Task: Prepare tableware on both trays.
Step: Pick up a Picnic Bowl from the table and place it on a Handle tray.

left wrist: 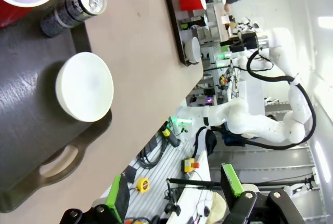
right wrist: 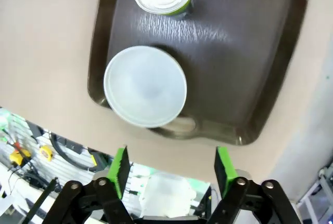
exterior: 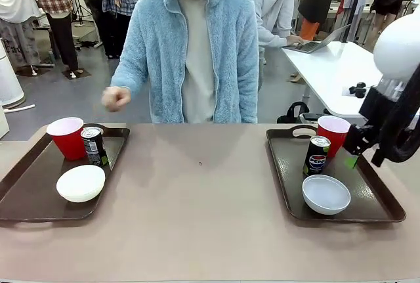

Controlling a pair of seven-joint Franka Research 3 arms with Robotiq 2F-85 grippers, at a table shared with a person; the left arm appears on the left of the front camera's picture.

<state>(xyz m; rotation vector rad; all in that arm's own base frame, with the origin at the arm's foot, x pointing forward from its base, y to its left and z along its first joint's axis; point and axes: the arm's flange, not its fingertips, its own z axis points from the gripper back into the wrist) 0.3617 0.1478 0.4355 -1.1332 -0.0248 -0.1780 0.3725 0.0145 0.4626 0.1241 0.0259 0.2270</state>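
On each ribbed brown tray [exterior: 384, 212]: round white bowl [exterior: 326, 194].

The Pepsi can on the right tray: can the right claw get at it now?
Probably yes. The right claw is open and empty above the right tray, and the Pepsi can stands free, apart from the white bowl and beside the red cup.

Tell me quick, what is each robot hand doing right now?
Left gripper: fingers open, holding nothing.
Right gripper: fingers open, holding nothing, above the right tray.
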